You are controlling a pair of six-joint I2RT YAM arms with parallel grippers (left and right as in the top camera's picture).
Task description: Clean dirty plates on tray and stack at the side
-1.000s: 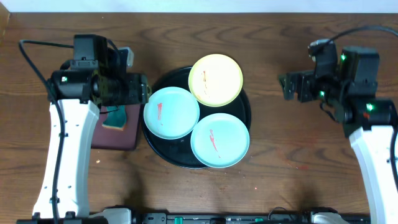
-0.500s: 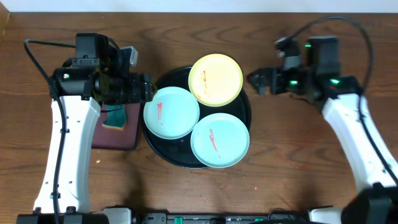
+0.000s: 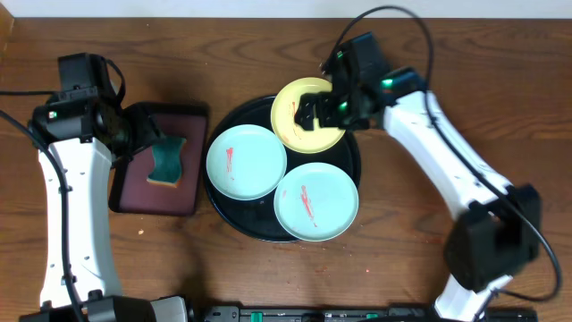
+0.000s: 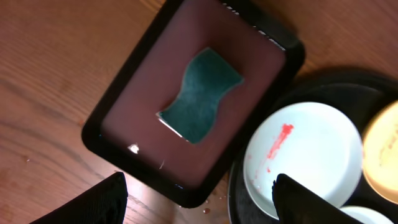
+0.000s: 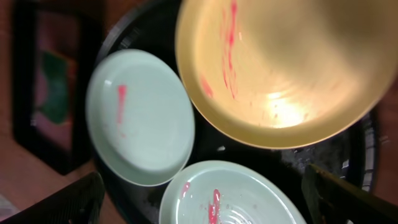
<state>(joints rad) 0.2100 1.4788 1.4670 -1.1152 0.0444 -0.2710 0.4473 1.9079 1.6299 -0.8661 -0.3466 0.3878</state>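
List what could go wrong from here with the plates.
1. The yellow plate sticks out past the black tray's far rim. The open right gripper above it might tip it when closing on its edge.
2. The plates sit crowded together, so lifting it may nudge the left turquoise plate.
3. The sponge lies loose on the maroon tray under the open left gripper; a shallow grasp could slip.

Three plates, two trays, one sponge
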